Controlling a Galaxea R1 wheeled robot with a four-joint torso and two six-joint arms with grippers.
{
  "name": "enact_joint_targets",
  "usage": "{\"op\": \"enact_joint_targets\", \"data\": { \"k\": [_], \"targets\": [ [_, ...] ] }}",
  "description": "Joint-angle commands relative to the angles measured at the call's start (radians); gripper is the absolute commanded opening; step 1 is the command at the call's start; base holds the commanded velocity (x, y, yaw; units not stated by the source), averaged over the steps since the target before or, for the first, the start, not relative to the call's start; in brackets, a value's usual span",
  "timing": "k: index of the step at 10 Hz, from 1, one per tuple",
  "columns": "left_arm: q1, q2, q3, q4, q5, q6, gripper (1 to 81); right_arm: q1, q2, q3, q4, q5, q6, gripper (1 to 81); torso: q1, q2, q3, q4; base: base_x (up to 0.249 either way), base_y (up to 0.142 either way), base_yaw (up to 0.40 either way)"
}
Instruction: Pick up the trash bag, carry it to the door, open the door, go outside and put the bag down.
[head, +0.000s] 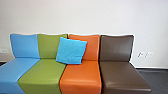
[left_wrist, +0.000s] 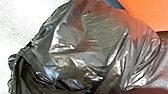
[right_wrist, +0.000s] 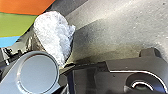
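Observation:
The black trash bag looms large in the left wrist view, shiny and crumpled, close to the camera. In the right wrist view a bulging bag shows pale and glossy, beyond the robot's own grey and dark parts. Whether a gripper holds the bag cannot be made out. The fingertips of both grippers cannot be told apart from what surrounds them.
A row of joined seats stands against a white wall: a blue seat, a green seat, an orange seat and a brown seat. A blue cushion leans on the backrests. Grey floor lies at the right.

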Motion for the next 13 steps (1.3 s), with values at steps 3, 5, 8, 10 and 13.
{"op": "enact_joint_targets", "data": {
  "k": [3, 5, 8, 10, 13],
  "targets": [
    [-0.084, -0.041, 0.005, 0.014, 0.071, 0.006, 1.0, 0.039, -0.012, -0.014, 0.004, -0.050, -0.007, 81.1, -0.109, 0.169, 0.118, 0.000, 0.000, 0.000, 0.000],
    [-0.064, -0.038, 0.005, 0.061, 0.063, 0.006, 1.0, 0.020, 0.011, -0.041, -0.013, -0.045, -0.008, 81.1, -0.156, 0.238, 0.092, 0.000, 0.000, 0.000, 0.000],
    [-0.035, -0.032, 0.008, 0.153, 0.062, 0.006, 1.0, -0.023, 0.071, -0.113, -0.028, -0.027, -0.008, 81.1, -0.218, 0.335, 0.104, 0.000, 0.000, 0.000, 0.000],
    [-0.035, -0.041, 0.020, 0.166, 0.066, 0.006, 1.0, -0.036, 0.098, -0.142, -0.038, -0.025, -0.008, 81.1, -0.266, 0.410, 0.104, 0.000, 0.000, 0.000, 0.000],
    [-0.035, -0.036, 0.017, 0.164, 0.062, 0.005, 1.0, -0.047, 0.110, -0.161, -0.045, -0.009, -0.008, 81.1, -0.336, 0.520, 0.104, 0.000, 0.000, 0.000, 0.000]
  ]
}}
